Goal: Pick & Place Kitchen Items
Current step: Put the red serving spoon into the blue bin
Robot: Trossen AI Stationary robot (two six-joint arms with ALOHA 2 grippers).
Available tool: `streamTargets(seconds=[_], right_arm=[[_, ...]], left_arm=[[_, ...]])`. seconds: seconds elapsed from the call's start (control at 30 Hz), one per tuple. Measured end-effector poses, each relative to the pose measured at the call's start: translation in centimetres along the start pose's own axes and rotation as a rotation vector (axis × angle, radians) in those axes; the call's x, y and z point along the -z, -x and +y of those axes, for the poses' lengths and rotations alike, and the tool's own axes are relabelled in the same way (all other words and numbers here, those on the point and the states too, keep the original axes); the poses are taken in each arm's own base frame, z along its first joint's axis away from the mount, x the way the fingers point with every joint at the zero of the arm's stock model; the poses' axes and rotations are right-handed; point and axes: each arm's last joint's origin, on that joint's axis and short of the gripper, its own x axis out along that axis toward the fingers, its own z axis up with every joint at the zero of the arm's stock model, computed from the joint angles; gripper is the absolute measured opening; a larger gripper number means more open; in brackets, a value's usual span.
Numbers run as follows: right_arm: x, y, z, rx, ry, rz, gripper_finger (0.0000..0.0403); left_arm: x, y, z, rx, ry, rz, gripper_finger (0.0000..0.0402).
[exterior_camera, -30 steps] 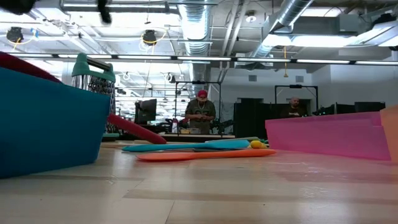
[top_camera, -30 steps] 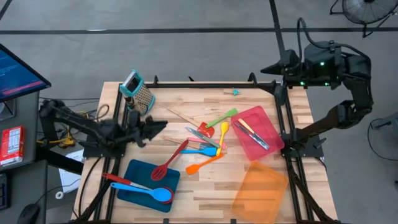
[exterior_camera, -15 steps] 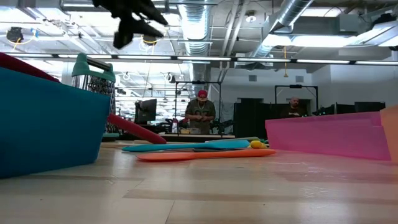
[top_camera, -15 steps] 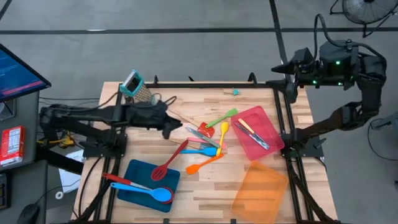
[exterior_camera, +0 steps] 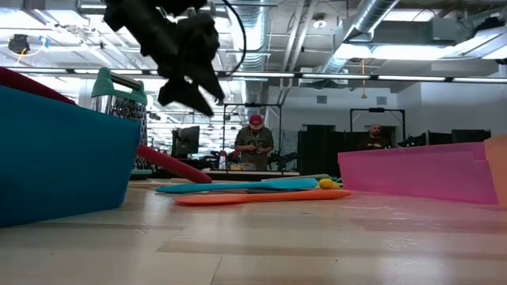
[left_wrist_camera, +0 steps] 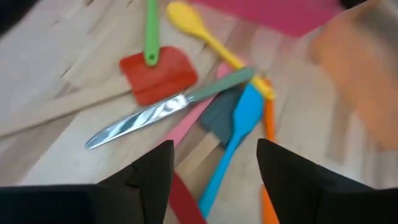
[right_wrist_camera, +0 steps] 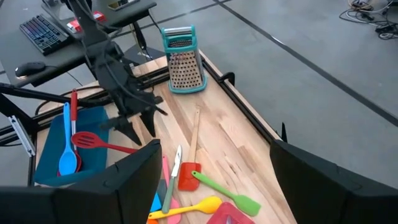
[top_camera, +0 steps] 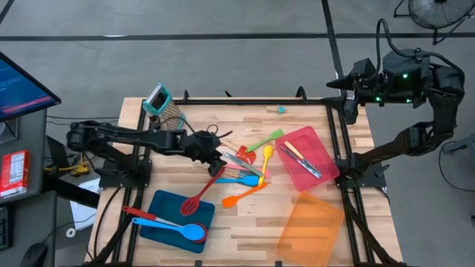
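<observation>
The kitchen items lie in a loose pile (top_camera: pixel 245 167) at the table's middle: a red spatula with a wooden handle, a green spatula, a metal spreader (left_wrist_camera: pixel 155 112), a blue spatula (left_wrist_camera: pixel 239 127), a yellow spoon (left_wrist_camera: pixel 199 28) and an orange one (top_camera: pixel 241 194). My left gripper (top_camera: pixel 221 144) hangs open above the pile's left end, slanting down, its fingers (left_wrist_camera: pixel 149 177) clear of everything. A red slotted turner (top_camera: pixel 202 193) rests with its head in the blue tray (top_camera: pixel 159 204). My right gripper (top_camera: pixel 334 80) stands open, high over the far right corner.
The blue tray also holds a blue spoon (top_camera: pixel 182 228). A pink tray (top_camera: pixel 319 148) with two utensils and an orange tray (top_camera: pixel 312 226) lie at the right. A box grater (top_camera: pixel 167 110) stands at the far left, behind my left arm. People stand in the room beyond (exterior_camera: pixel 255 142).
My left gripper has swung from near the grater toward the table's right, over the pile, has come down and has tipped from about level to slanting downward. My right arm has shifted a little toward the right edge. The utensils have not moved.
</observation>
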Motion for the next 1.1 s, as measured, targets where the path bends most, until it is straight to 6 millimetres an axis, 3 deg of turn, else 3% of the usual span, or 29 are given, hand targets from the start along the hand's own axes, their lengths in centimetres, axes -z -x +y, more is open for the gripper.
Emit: streamTargets(seconds=[0.27, 0.67, 1.1], right_arm=[[0.0, 0.0, 0.0, 0.0, 0.018, 0.001, 0.0291], [0.0, 0.0, 0.0, 0.0, 0.028, 0.0, 0.0291], [0.0, 0.0, 0.0, -0.001, 0.027, 0.001, 0.0291]], left_arm=[[1.6, -2.6, 0.7, -0.081, 0.11, 0.141, 0.0224], [2.7, -3.2, 0.2, -0.075, 0.177, 0.225, 0.0216], [5.3, -6.4, 0.2, -0.164, 0.188, 0.342, 0.0214]])
